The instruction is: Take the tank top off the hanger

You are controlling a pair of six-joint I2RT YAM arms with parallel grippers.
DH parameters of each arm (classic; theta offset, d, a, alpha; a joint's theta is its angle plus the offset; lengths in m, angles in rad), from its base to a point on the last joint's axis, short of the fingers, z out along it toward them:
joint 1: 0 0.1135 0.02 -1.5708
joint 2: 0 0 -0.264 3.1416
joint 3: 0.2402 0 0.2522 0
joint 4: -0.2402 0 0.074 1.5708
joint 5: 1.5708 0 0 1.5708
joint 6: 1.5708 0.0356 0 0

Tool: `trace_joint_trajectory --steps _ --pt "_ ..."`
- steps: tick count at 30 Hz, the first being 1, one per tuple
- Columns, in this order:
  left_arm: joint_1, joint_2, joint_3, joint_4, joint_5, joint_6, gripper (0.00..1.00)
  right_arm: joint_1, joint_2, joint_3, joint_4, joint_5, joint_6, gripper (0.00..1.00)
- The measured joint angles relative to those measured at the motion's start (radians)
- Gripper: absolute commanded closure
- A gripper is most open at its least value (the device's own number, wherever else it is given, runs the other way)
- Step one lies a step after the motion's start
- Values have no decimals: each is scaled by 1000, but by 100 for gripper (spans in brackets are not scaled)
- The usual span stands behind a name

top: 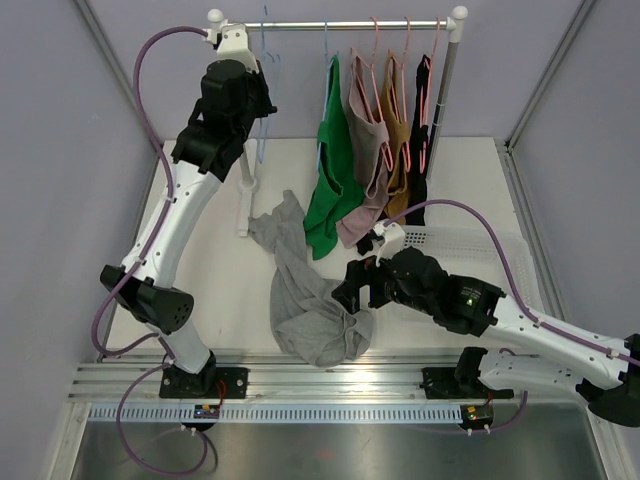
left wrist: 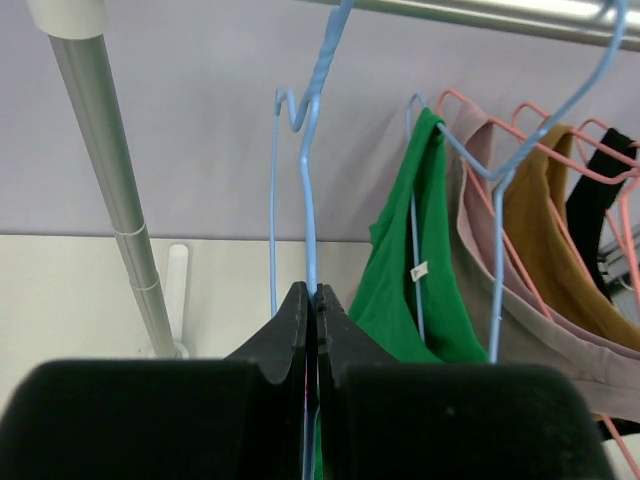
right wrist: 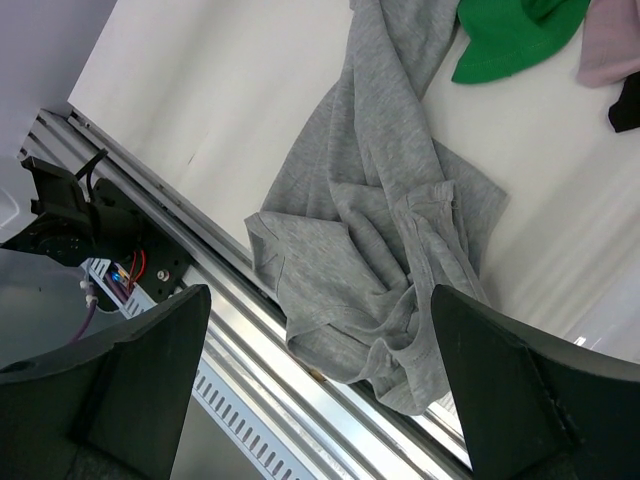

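Lying crumpled at the lower middle of the table (top: 215, 290), the gray tank top (top: 310, 300) looks fully off the blue hanger (left wrist: 310, 200) pinched by the left claw (left wrist: 312, 300), and the right claw (right wrist: 320, 300) hangs wide open above it.

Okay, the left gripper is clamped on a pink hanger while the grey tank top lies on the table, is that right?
Not quite. The hanger in the left gripper is blue, not pink; the left wrist view shows the jaws shut on its wire. The grey tank top does lie on the table.
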Motion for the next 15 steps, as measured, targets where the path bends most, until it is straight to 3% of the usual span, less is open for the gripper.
trace_joint_trajectory --steps 9,10,11,14,15 --pt "47 64 13 -1 15 -7 97 0 24 -12 5 -3 -11 1" --pt "50 65 13 -1 18 -10 87 0 35 -12 5 -4 -14 0" --pt "53 65 10 0 21 -14 66 0 47 -13 6 -7 -18 1" --pt "59 56 -7 9 33 -22 50 0 92 -13 18 -27 -40 1" --pt "60 48 -21 10 38 -26 38 0 116 -13 24 -33 -51 1"
